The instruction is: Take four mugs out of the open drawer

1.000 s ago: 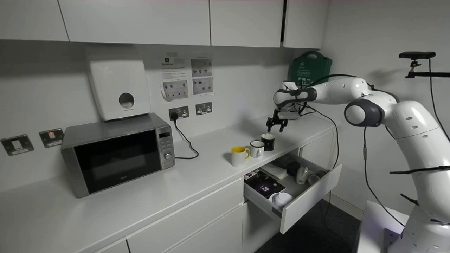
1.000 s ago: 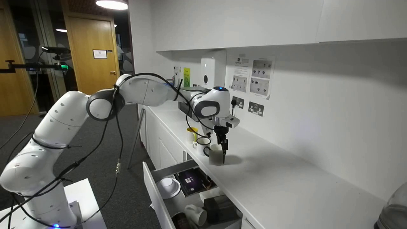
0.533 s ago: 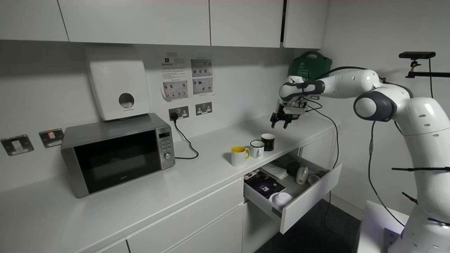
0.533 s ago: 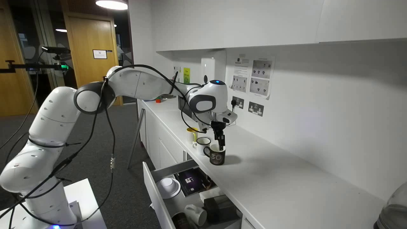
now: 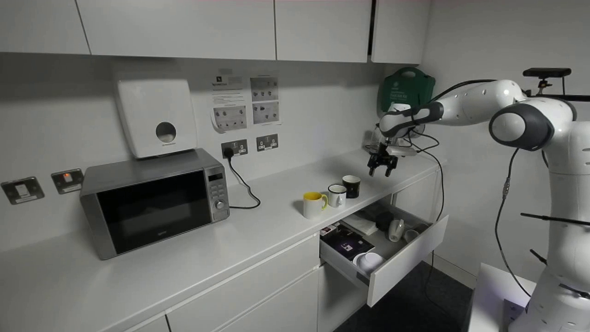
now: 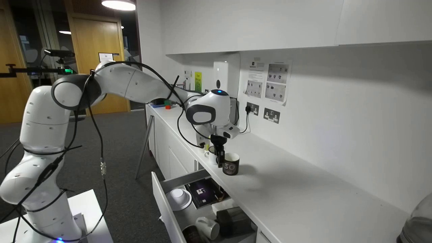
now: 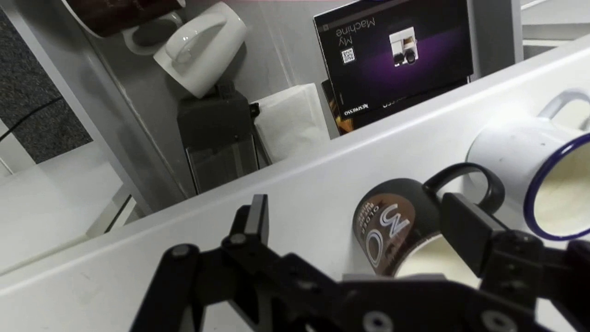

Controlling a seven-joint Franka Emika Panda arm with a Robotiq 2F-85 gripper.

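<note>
Judged: three mugs (image 5: 337, 199) set near front edge of counter (image 5: 267, 240), fourth pending | gripper (image 5: 380, 173): jaws apart, nothing held | next: white mug (image 7: 212, 56) in front corner of drawer (image 5: 408, 260) to be approached and gripped

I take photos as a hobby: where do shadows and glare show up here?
In both exterior views, shadow darkens the white wall beneath the flat white wall cabinets; in an exterior view, the round white overhead lamp glares and the black mug printed "30" casts a soft shadow; in the wrist view, bright glints dot the glossy all-white handled mug.
</note>
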